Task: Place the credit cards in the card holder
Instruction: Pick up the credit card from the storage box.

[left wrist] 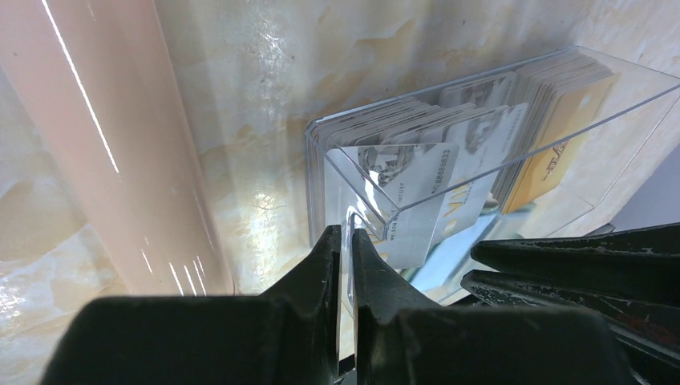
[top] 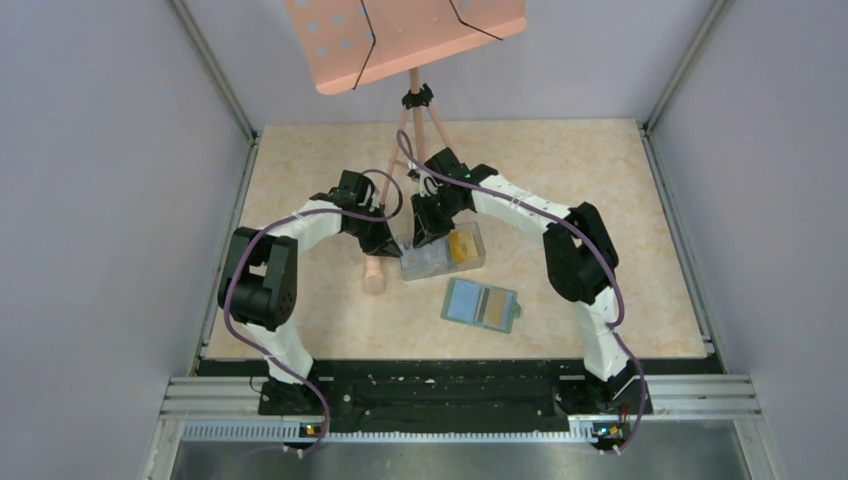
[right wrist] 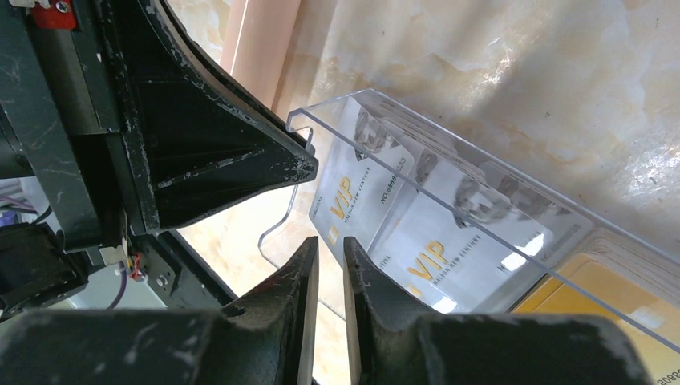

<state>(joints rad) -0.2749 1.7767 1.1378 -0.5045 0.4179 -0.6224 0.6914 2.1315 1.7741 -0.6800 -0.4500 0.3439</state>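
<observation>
With left fingers (left wrist: 317, 277) nipped on clear box (left wrist: 521, 152) wall, needed steady bracing; right fingers (right wrist: 293, 297) nearly together, grip unclear; best lifted one white VIP credit card (right wrist: 357, 188) straight up.

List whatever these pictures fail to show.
- Right wrist view: whether the right gripper pinches the clear box wall; clear plastic barely shows.
- Top view: whether the card holder holds cards; too small.
- Left wrist view: how many credit cards; they overlap.
</observation>
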